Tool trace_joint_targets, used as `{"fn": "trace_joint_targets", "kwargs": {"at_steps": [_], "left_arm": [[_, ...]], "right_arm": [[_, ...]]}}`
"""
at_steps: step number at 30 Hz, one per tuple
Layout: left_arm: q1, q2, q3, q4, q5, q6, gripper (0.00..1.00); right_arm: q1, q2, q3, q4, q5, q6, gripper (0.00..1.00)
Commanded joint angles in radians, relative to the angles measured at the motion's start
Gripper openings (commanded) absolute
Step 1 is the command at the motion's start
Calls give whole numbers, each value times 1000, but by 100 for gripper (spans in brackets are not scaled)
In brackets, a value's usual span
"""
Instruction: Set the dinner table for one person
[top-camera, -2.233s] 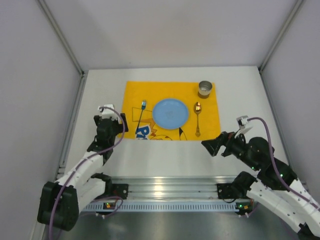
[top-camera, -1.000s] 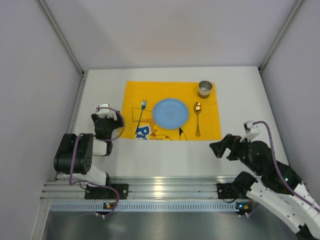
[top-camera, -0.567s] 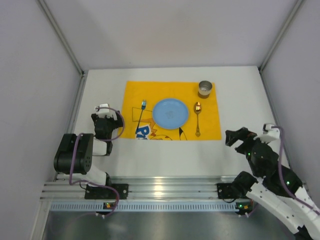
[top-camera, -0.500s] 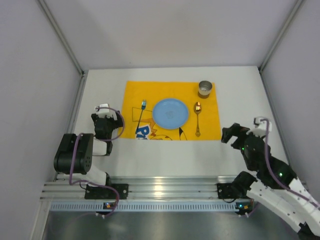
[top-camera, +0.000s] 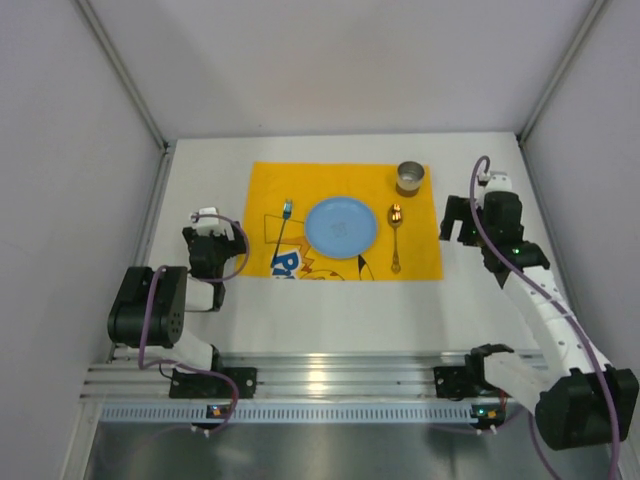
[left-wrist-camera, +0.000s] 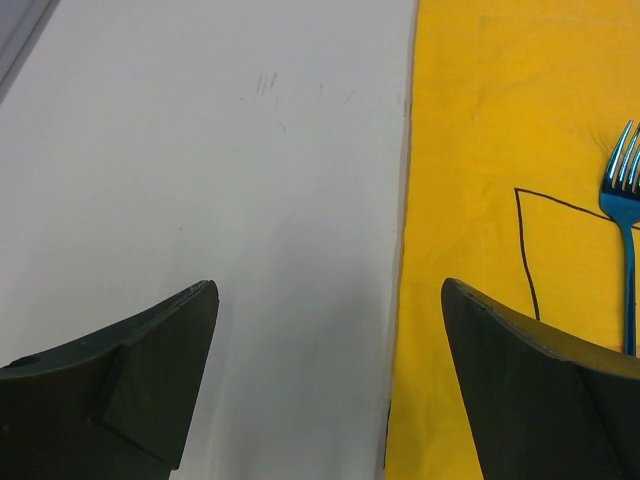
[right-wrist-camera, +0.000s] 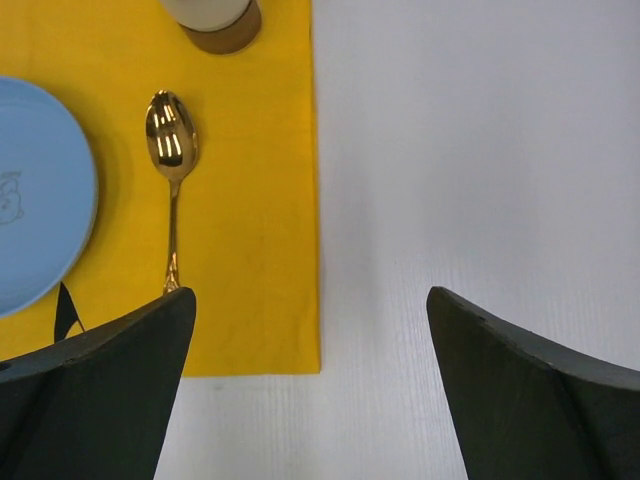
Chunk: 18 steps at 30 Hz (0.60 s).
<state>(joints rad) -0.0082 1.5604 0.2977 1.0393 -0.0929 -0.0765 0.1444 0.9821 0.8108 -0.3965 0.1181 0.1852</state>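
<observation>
The left gripper (left-wrist-camera: 328, 290) hangs with its jaws spread wide and nothing between them, low over the white counter (top-camera: 340, 310) at the left edge of the yellow mat (top-camera: 265, 185). The right gripper (right-wrist-camera: 310, 295), likewise spread and empty, hovers at the mat's right edge. On the mat lie a blue fork (top-camera: 287, 209), a blue plate (top-camera: 341, 224) in the middle, a gold spoon (top-camera: 395, 235) and, at the far right corner, a metal cup (top-camera: 410, 178). The counter lies under both grippers and carries the mat.
</observation>
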Motion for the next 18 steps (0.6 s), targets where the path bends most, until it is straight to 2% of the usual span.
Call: {"fn": "trace_joint_targets", "kwargs": {"at_steps": [1,2,4,5,8,12,15,18], "left_arm": [[1,3,3,74,16,-5,99],[1,3,3,73,16,-5,99],[2,4,3,73,18,-5,99],[2,3,3,74,18,-3,99],[1,4,1,80,18,-2,99],[1,4,1,80,18,-3,99],[1,4,1,79,18,-5,99],[2,4,1,79,18,-3,99]], "right_arm": [[-66,39,-16,93,-147,-66,100],[-87,65,-24,94,-246,-70,100],[-144,111,-59,94,-338,-43,100],[-190,133,-70,97,-451,-27,100],[-269,233,-65,111,-547,68,100],[-275,328,59,53,-476,33,100],[-279,320,103,85,-376,-19,100],[-301,357,126,136,-357,-27,100]]}}
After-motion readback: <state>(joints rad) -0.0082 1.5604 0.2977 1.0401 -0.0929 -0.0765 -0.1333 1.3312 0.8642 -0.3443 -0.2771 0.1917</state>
